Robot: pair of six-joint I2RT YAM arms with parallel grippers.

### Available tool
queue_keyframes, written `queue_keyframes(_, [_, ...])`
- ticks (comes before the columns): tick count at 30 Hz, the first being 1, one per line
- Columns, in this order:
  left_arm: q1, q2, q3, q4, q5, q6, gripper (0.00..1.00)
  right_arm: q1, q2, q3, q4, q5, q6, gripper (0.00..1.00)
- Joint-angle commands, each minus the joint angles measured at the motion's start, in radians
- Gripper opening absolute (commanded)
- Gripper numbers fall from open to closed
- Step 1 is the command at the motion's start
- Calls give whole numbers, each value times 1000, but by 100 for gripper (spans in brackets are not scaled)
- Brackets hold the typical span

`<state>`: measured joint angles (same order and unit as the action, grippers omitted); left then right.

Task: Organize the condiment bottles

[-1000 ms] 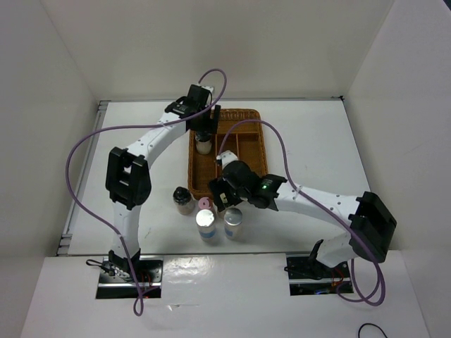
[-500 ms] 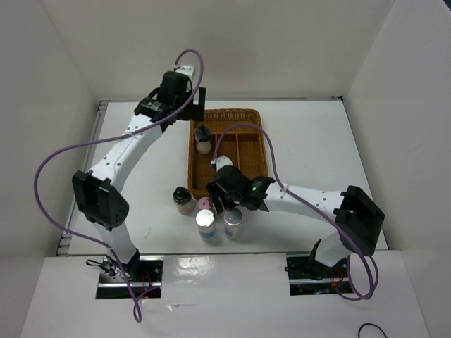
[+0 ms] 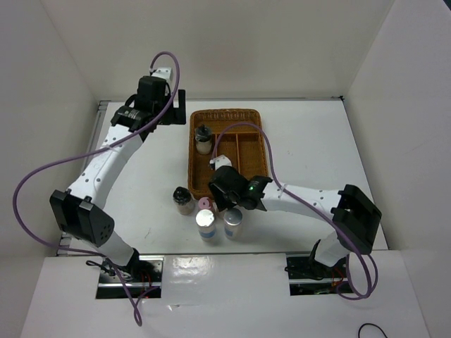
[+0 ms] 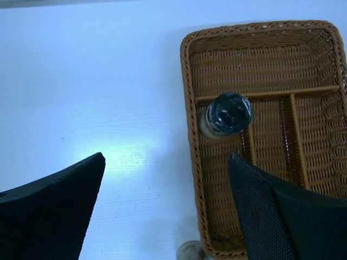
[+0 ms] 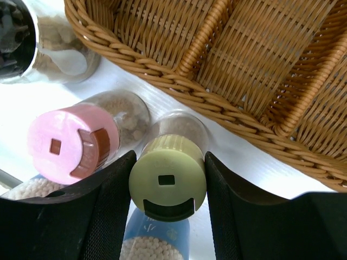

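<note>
Low in the right wrist view, the right gripper [image 5: 169, 162] straddles the pale yellow-capped jar [image 5: 168, 187]. The jar stands upright on the surface [image 5: 238, 149] just below the wicker tray [image 5: 217, 65], with the pink-capped jar [image 5: 73, 143] just beside it at left. The fingers [image 5: 103, 216] sit against the cap on both sides; whether they grip it, I cannot tell. In the upper left of the top view, the left gripper [image 3: 175, 107] hangs wide apart and empty, well away from the jar.

Overhead, the right arm [image 3: 282, 197] hides the yellow-capped jar [image 5: 168, 181]; its wrist view crops a seemingly black-capped jar [image 5: 43, 46].
</note>
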<state>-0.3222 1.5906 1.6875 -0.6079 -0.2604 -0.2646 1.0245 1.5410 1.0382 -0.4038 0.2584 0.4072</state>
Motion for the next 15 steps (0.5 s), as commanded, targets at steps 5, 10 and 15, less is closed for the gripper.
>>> queue_keyframes(5, [51, -119, -74, 14, 21, -21, 100, 23, -68, 92, -64, 51, 24, 43])
queue_keyframes(10, [84, -162, -127, 14, 41, -30, 100, 23, -137, 131, -112, 102, 47, 41])
queue_keyframes(15, [124, -222, -150, 14, 40, -30, 100, 23, -223, 172, -161, 197, 68, 41])
